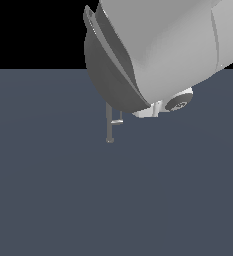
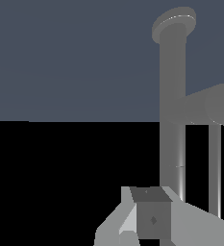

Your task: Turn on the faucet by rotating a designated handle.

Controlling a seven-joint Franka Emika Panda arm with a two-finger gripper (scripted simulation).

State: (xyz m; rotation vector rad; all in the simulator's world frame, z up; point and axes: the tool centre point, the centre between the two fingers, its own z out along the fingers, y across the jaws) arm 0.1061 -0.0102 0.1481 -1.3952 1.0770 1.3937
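In the exterior view the faucet is a thin grey tube standing on a small round foot. Its arch is hidden behind my bulky white arm. The handle is a short light-grey bar jutting from the stem toward the exterior view's right. In the wrist view the faucet stem is close, with its round foot, the thick handle jutting sideways, and the shorter leg. My gripper shows only as grey finger parts at the picture's edge, close by the stem below the handle. Its opening cannot be read.
The faucet stands on a flat dark blue-grey floor. My arm's large white link fills the upper part of the exterior view and hides the hand and the faucet's top.
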